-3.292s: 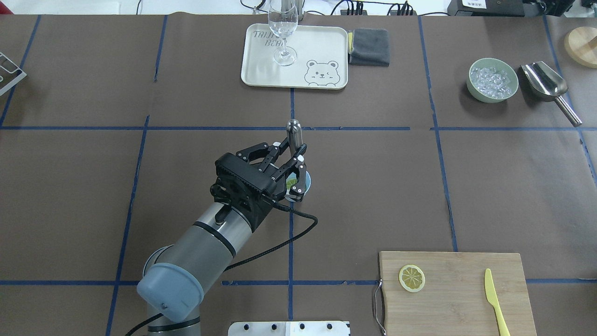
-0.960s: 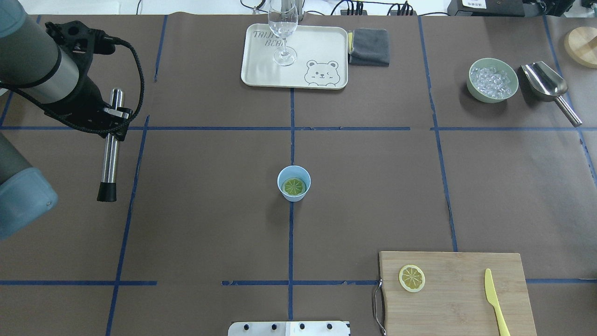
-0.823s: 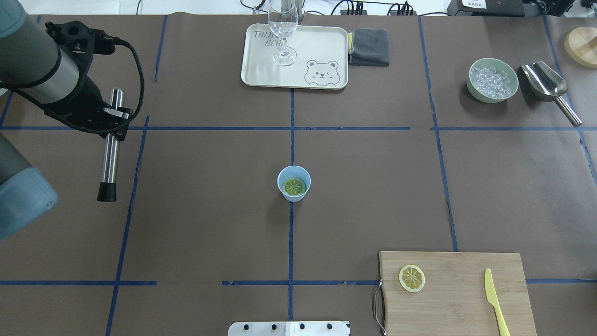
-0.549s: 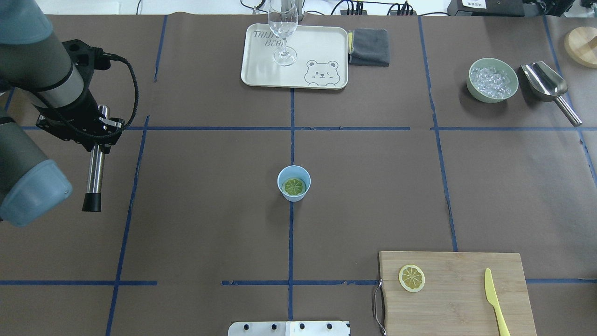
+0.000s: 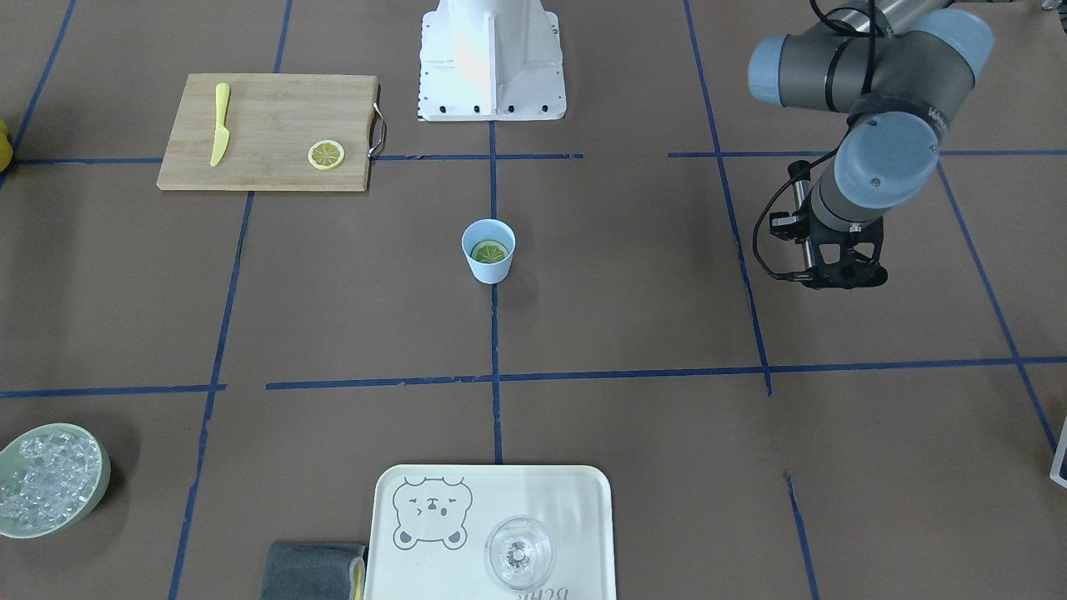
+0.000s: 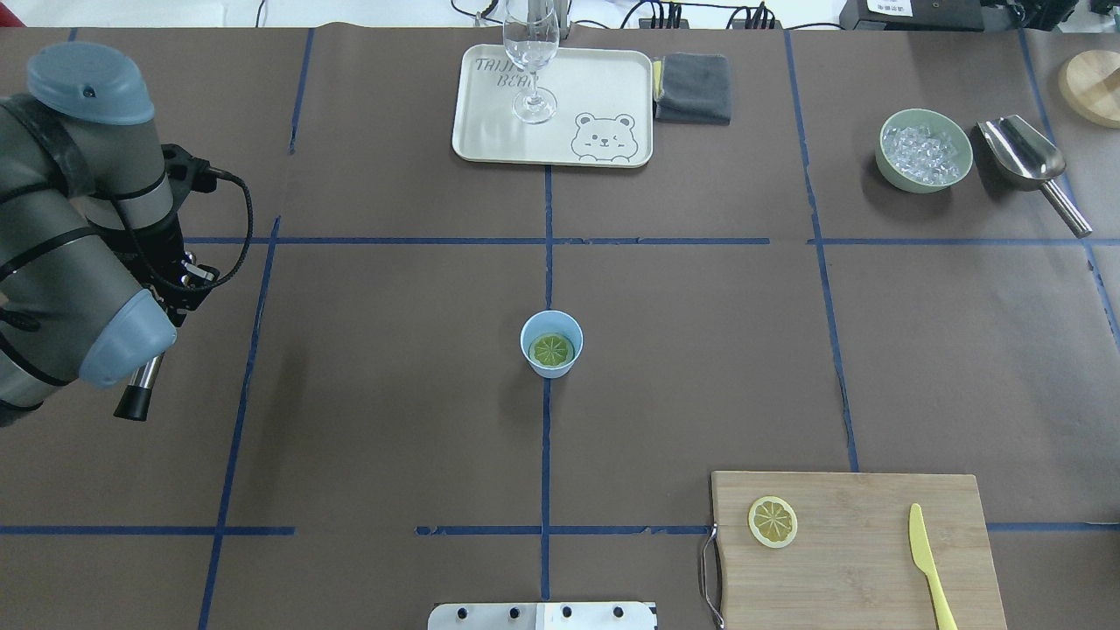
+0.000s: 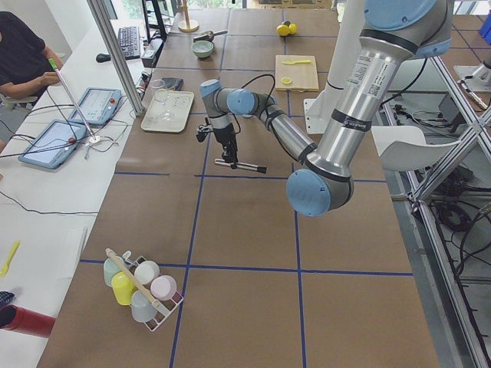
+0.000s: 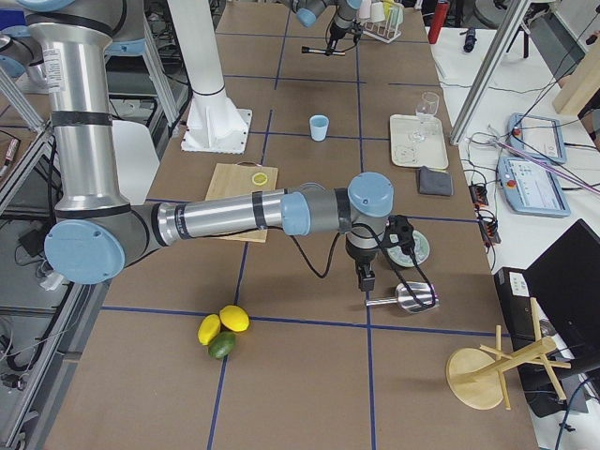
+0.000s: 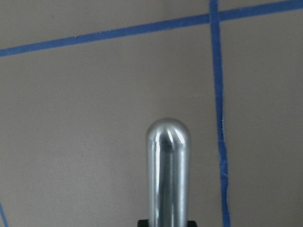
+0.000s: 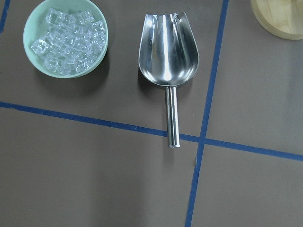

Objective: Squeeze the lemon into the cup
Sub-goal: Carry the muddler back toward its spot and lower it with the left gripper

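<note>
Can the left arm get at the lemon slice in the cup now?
Probably yes, with the muddler its left gripper holds: the cup stands alone, its mouth open, the lemon slice bare inside, and nothing lies between.

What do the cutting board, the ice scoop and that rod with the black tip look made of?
Cutting board: wood, maybe bamboo, pale strip grain, matte. Ice scoop: polished metal, probably stainless steel, mirror-bright reflections. Rod: similar shiny metal, highlights on its rounded end; its black tip looks like dull rubber or plastic, hard to tell which.
</note>
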You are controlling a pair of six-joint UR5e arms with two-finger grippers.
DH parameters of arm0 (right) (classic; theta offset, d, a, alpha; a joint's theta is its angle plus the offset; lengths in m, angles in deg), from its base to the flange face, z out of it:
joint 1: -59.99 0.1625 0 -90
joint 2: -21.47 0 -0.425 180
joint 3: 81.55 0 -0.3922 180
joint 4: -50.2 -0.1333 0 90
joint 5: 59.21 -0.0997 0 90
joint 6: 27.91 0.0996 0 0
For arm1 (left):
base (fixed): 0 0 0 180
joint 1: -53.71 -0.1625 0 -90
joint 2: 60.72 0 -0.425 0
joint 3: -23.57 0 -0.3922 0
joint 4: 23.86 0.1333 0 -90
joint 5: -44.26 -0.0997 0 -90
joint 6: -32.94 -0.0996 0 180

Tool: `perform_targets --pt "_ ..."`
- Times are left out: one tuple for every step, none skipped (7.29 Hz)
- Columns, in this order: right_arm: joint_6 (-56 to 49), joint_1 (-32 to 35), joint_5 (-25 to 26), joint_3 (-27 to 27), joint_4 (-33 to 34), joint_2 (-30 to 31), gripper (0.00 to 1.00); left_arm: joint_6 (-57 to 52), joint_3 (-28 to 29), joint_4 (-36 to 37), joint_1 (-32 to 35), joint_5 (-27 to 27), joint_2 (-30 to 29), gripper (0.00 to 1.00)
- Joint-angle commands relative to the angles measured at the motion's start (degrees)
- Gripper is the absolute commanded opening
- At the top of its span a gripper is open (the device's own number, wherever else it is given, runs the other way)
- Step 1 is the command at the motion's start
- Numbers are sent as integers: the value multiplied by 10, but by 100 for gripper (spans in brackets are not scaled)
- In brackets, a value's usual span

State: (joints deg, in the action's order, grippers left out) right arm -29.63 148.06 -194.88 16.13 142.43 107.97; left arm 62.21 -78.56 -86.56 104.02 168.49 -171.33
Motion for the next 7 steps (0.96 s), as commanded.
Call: perform_targets --pt "0 0 0 2 -1 0 100 0 11 -56 11 72 60 0" --pt "-1 0 0 4 -2 -1 100 0 12 -66 14 73 70 0" --pt "-1 0 0 3 -2 -1 100 1 35 -87 16 73 70 0" --pt "-1 0 0 3 -2 -2 100 1 64 -133 20 73 70 0" --pt "-1 0 0 4 -2 -2 100 -1 95 -164 26 71 70 0" --pt "-1 0 0 6 -2 -3 100 -1 103 -175 30 68 70 0" --pt "0 0 -1 7 -2 -3 100 -1 108 -179 33 68 70 0"
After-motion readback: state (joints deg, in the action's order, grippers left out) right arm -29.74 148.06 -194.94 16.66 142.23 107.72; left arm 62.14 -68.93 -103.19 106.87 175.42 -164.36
